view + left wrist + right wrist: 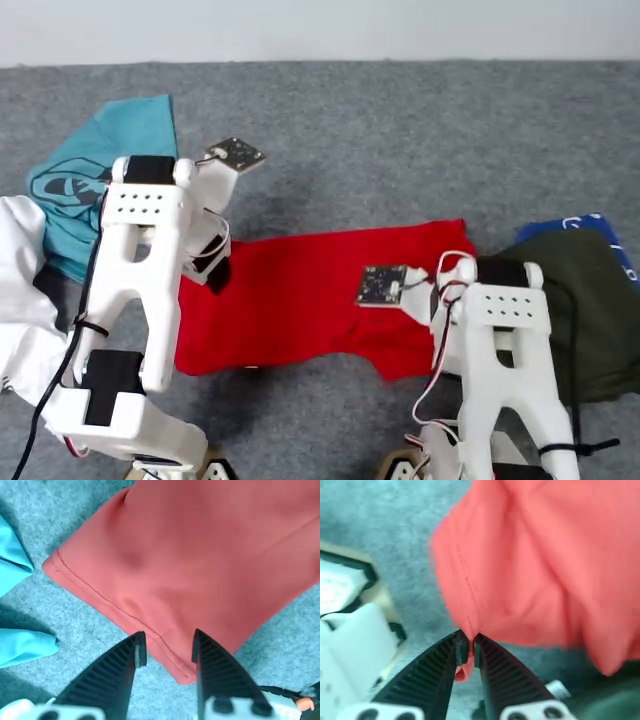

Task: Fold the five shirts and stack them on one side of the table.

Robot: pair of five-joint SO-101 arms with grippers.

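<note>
A red shirt [320, 295] lies spread flat across the middle of the grey table. My left gripper [166, 647] is open at the shirt's left end [150, 570], its fingers straddling the stitched hem and a corner. My right gripper [467, 649] is shut on a stitched edge of the red shirt [545, 570], with a small fold of cloth pinched between the fingertips. In the high view the right arm [500, 330] stands at the shirt's lower right part and the left arm [150, 250] at its left edge.
A teal shirt [100, 165] lies at the far left, with a white shirt [20, 300] below it. A dark olive shirt [565, 300] rests over a blue one [590, 228] at the right edge. The teal cloth [12, 565] sits close to my left gripper.
</note>
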